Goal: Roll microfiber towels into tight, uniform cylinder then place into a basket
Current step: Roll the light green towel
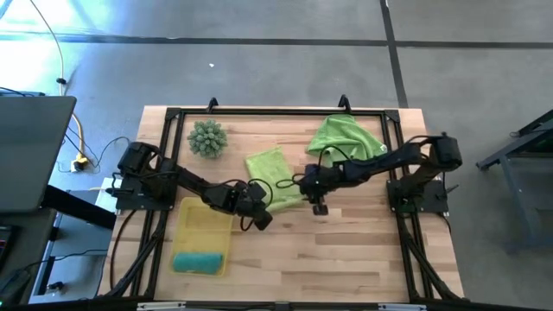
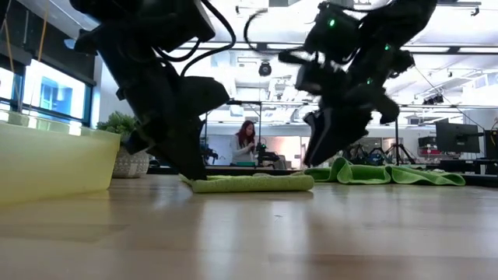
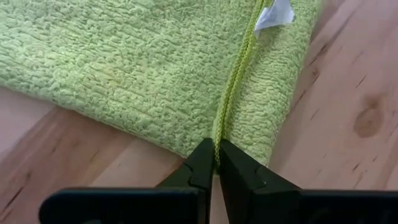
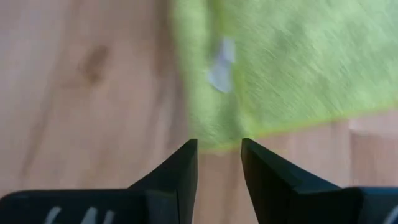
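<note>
Towels: I saw teal roll binned in basket, folded lime towel mid-table unrolled with left gripper pinching its hem, right gripper parted, crumpled lime towel untouched.

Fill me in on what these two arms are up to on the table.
They are working on a folded lime green microfiber towel lying flat mid-table. The left gripper is shut on its near hem; the right gripper is open just off its edge, holding nothing. A rolled teal microfiber towel already lies in the shallow translucent yellow plastic basket. A second lime green towel sits crumpled at the back, a spiky pale-green potted plant well off to its left.
</note>
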Robot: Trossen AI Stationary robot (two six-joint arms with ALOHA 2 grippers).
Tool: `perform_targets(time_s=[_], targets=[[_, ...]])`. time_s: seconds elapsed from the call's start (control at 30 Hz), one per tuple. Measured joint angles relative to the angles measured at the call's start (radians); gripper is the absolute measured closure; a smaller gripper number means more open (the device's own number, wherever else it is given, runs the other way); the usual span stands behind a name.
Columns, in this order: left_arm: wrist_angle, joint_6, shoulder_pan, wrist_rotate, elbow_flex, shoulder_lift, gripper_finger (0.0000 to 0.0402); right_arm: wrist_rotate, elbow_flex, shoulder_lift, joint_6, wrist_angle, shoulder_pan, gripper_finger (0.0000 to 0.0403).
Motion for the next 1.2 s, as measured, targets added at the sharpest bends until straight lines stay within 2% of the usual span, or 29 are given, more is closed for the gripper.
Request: perform_targets(time_s=[0.2,0.3,0.6,0.73,0.83,0.97,1.2], targets=[[0.004,0.026,0.009,0.011,0.0,0.0,0.0387,-0.007,-0.017,0.031,-0.145,0.085,0.053,0.0285],[0.004,0.026,0.009,0.014,0.0,0.0,0.0387,0.039,-0.03,0.052,-0.197,0.143,0.069,0.028],[0.006,0.026,0.009,0.04,0.0,0.0,0.0387,0.083,-0.048,0.13,-0.231,0.26,0.064,0.022],[0.023,0.064,0.009,0.042,0.0,0.0,0.0387,0.077,-0.045,0.157,-0.22,0.272,0.047,0.0215],[0.031,0.133,0.007,0.072,0.004,-0.01,0.0382,0.044,-0.045,0.162,-0.177,0.255,0.032,0.0229],[0.023,0.206,0.006,0.088,0.038,-0.013,0.0362,-0.005,-0.044,0.163,-0.13,0.241,0.016,0.0269],[-0.144,0.309,0.003,0.095,0.116,-0.026,0.0299,-0.011,-0.044,0.165,-0.053,0.232,0.007,0.0342]])
